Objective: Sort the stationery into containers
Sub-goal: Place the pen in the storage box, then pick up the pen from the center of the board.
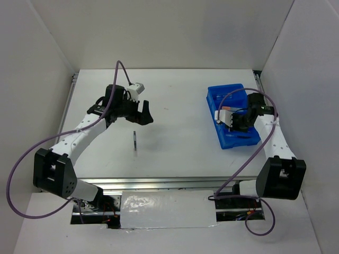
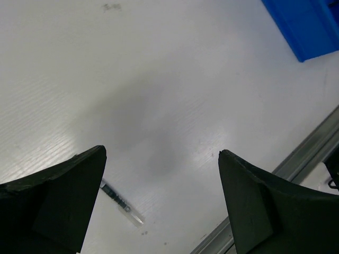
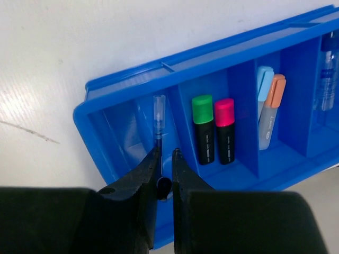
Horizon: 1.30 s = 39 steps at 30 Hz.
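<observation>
Bright blue tray (image 3: 132, 79), green-capped black highlighter (image 3: 203, 132), pink-capped black highlighter (image 3: 225, 132), light-blue marker (image 3: 264, 84), grey marker with orange cap (image 3: 273, 108), thin blue pen (image 3: 159, 127) with clear cap, white table (image 3: 63, 53)

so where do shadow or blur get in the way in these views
Left wrist: a soft grey shadow falls on the white table ahead of the open left gripper. Right wrist: the black right gripper, shut on a thin blue pen, looks soft up close; the bright blue plastic tray is sharp.
</observation>
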Available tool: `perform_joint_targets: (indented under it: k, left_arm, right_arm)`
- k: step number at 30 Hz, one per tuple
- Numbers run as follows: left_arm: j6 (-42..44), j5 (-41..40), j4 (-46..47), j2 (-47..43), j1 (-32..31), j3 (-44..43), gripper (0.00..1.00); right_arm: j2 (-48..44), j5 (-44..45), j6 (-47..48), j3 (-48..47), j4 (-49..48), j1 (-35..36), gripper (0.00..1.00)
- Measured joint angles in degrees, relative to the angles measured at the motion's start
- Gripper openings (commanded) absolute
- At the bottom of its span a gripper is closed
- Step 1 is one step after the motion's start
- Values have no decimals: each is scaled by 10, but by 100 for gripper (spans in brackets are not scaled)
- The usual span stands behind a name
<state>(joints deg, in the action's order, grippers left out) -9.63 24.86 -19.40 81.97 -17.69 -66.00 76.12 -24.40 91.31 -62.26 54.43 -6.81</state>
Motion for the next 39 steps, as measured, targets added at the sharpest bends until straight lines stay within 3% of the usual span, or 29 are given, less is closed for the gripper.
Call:
perform_joint_targets:
  k: [14, 20, 26, 32, 39]
  left_arm:
    - [-56, -218, -49, -21, -1, 37, 99]
    - [-79, -262, -57, -21, -4, 80, 99]
    - [-88, -275, -68, -1, -5, 83, 86]
    - [-87, -249, -66, 22, -8, 89, 69]
    - [-87, -245, -61, 60, -26, 83, 69]
  right_arm:
    - [21, 71, 39, 56, -51, -2, 22]
    - [20, 91, 46, 77, -67, -2, 50]
    - [9, 85, 32, 68, -67, -2, 54]
    - [-13, 28, -20, -3, -55, -8, 54]
    - [-97, -52, -66, -32, -54, -10, 54]
